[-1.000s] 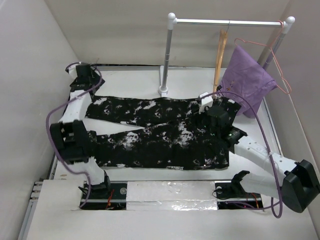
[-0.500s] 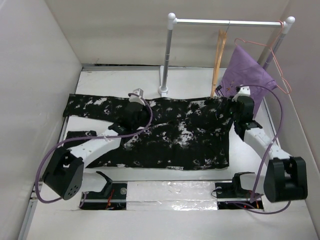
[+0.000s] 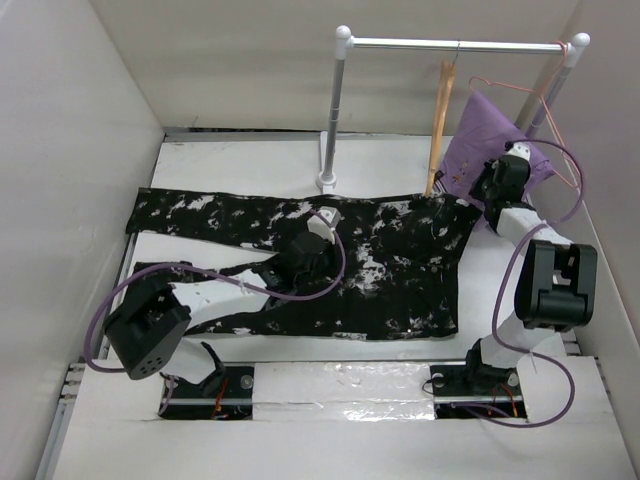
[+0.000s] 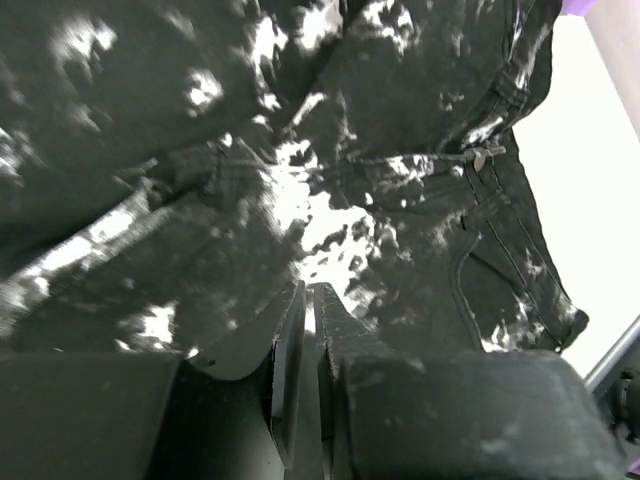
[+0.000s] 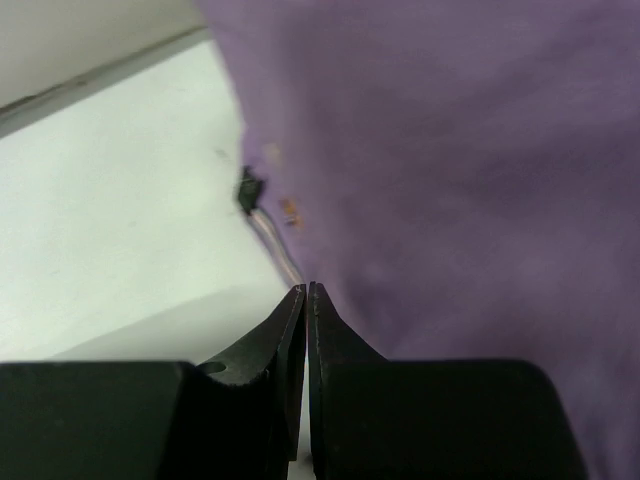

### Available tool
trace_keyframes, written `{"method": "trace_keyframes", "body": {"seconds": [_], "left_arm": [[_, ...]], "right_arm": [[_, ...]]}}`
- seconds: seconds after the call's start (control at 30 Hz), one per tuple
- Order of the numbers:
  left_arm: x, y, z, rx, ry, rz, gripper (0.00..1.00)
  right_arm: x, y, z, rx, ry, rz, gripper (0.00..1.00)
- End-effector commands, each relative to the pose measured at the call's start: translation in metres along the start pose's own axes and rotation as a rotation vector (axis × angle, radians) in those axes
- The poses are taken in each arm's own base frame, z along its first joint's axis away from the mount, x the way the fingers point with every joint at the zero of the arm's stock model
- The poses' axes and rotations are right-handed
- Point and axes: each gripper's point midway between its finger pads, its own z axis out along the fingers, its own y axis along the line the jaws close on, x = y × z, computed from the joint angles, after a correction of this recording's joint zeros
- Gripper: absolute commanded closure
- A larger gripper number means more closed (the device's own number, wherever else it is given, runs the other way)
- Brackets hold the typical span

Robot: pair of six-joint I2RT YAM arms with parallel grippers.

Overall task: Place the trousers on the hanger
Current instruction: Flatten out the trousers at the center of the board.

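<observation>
The trousers (image 3: 400,290) lie spread flat on the surface (image 3: 250,165). The hanger (image 3: 440,110) hangs from the rail (image 3: 450,45) beside a purple cloth (image 3: 495,150). The left pincer (image 4: 308,292), fingers pressed together and empty, is over the trousers. The right pincer (image 5: 305,290), likewise closed on nothing, faces the cloth.

Prob lab: white-walled enclosure (image 3: 60,150)

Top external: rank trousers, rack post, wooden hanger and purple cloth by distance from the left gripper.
1. trousers, beneath the left gripper
2. rack post, just behind it
3. hanger, hanging back right
4. purple cloth, far right, just past the hanger
</observation>
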Motion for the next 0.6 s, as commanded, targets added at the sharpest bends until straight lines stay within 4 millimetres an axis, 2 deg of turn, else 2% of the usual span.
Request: {"method": "trace_keyframes", "body": {"seconds": [0.0, 0.03, 0.17, 0.2, 0.27, 0.33, 0.43, 0.47, 0.5, 0.53, 0.57], "left_arm": [[-0.038, -0.015, -0.011, 0.058, -0.119, 0.046, 0.92], [-0.045, -0.018, -0.017, 0.069, -0.139, 0.046, 0.92], [-0.048, -0.015, -0.027, 0.061, -0.154, 0.047, 0.90], [-0.048, -0.016, -0.028, 0.067, -0.154, 0.048, 0.90], [-0.047, -0.016, -0.028, 0.064, -0.147, 0.049, 0.89], [-0.042, -0.012, -0.024, 0.048, -0.132, 0.054, 0.89], [-0.038, -0.010, -0.019, 0.029, -0.106, 0.050, 0.87], [-0.039, -0.010, -0.018, 0.025, -0.103, 0.048, 0.83], [-0.038, -0.009, -0.017, 0.019, -0.098, 0.047, 0.81], [-0.036, -0.008, -0.015, 0.013, -0.091, 0.047, 0.79], [-0.035, -0.006, -0.015, 0.003, -0.086, 0.048, 0.78]], "right_arm": [[0.005, -0.030, 0.015, 0.076, 0.039, 0.044, 0.91], [0.007, -0.036, 0.017, 0.085, 0.044, 0.051, 0.91], [0.019, -0.060, 0.032, 0.162, 0.082, 0.024, 0.91], [0.009, -0.066, 0.037, 0.186, 0.072, 0.016, 0.91], [0.010, -0.078, 0.040, 0.213, 0.110, 0.014, 0.92], [-0.009, -0.081, 0.043, 0.209, 0.052, -0.001, 0.92], [-0.035, -0.074, 0.033, 0.217, -0.007, -0.028, 0.89], [-0.040, -0.074, 0.029, 0.220, -0.015, -0.030, 0.88], [-0.042, -0.071, 0.027, 0.205, -0.018, -0.031, 0.84], [-0.042, -0.066, 0.019, 0.185, -0.018, -0.028, 0.77], [-0.039, -0.051, 0.015, 0.120, -0.009, -0.021, 0.74]]}}
